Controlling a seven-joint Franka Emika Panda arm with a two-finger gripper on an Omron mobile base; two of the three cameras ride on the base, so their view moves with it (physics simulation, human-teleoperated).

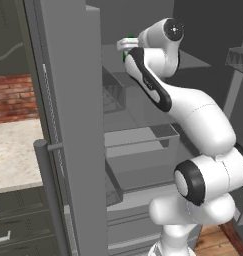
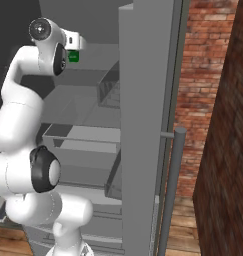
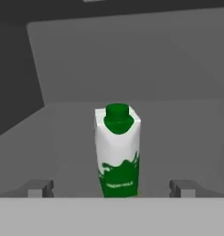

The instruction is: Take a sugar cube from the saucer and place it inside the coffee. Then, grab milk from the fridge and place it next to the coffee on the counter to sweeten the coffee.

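The milk (image 3: 118, 152), a white carton with green print and a green cap, stands upright on a grey shelf inside the open fridge (image 1: 143, 135). My gripper (image 3: 112, 189) is open and faces the carton head-on, one fingertip (image 3: 39, 188) on each side of its base, a wide gap to each. A green patch of the milk (image 1: 125, 56) shows just under the hand on the upper shelf, and the same patch of milk (image 2: 73, 56) shows from the other side. The sugar cube, the saucer and the coffee are out of view.
The fridge door (image 1: 68, 125) stands open on the left with a grey bar handle (image 1: 45, 190); the other door (image 2: 143, 125) stands to the right. The beige counter (image 1: 13, 150) lies left over dark drawers (image 1: 13, 220). A brick wall (image 2: 203, 100) rises at right.
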